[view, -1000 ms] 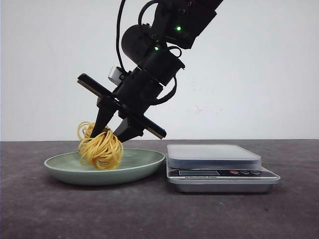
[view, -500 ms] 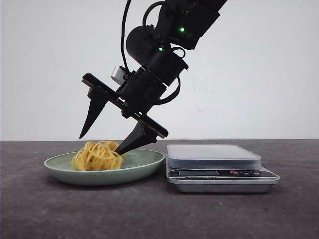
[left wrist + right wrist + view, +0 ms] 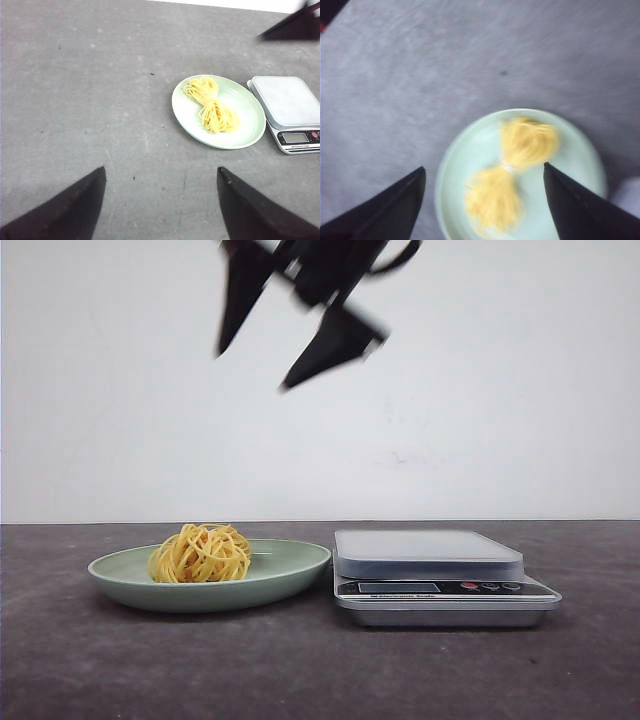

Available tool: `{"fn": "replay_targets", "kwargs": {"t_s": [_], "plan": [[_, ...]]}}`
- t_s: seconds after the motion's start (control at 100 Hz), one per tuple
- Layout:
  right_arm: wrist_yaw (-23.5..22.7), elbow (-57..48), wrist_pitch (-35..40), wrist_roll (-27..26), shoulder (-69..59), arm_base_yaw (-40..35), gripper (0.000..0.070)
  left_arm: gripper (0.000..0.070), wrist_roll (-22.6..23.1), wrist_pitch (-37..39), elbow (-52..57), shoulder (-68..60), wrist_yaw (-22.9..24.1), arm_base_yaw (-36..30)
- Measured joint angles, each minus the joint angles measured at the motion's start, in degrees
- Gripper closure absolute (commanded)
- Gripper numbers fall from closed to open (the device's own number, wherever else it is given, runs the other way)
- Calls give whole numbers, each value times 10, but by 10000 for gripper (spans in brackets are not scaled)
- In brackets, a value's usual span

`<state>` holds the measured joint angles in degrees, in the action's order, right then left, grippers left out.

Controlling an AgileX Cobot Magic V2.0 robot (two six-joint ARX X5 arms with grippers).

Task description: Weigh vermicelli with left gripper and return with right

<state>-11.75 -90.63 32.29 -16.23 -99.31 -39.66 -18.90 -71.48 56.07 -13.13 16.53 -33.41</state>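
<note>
The vermicelli (image 3: 200,553) lies as a yellow nest on the pale green plate (image 3: 295,565), free of any gripper. My right gripper (image 3: 252,370) is open and empty, blurred, high above the plate near the top of the front view. In the right wrist view its fingers (image 3: 484,167) spread wide over the vermicelli (image 3: 517,165) and the plate (image 3: 455,165). My left gripper (image 3: 161,170) is open and empty, high above bare table, well away from the plate (image 3: 247,132) and vermicelli (image 3: 212,107). The left gripper does not show in the front view.
A silver kitchen scale (image 3: 430,555) with an empty white platform stands just right of the plate, almost touching its rim; it also shows in the left wrist view (image 3: 287,100). The table is dark grey, with a white wall behind.
The right gripper let go of the vermicelli, which settled on the plate. It then rose fast, open, from the plate to the top of the front view.
</note>
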Motion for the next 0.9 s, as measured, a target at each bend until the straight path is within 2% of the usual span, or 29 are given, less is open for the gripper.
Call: {"fn": "replay_targets", "kwargs": {"t_s": [0.21, 0.34, 0.48, 0.7, 0.78, 0.9], "plan": [[151, 0, 150, 92, 114, -7, 230, 272, 0, 2, 0, 0, 0, 0], [205, 0, 208, 118, 191, -17, 230, 272, 0, 5, 0, 0, 0, 0], [246, 0, 249, 125, 280, -33, 230, 272, 0, 6, 0, 0, 0, 0], [376, 11, 352, 122, 413, -86, 230, 272, 0, 16, 0, 0, 0, 0], [396, 33, 372, 110, 462, -106, 230, 272, 0, 26, 0, 0, 0, 0], [404, 85, 350, 94, 539, -129, 230, 272, 0, 36, 0, 0, 0, 0]]}}
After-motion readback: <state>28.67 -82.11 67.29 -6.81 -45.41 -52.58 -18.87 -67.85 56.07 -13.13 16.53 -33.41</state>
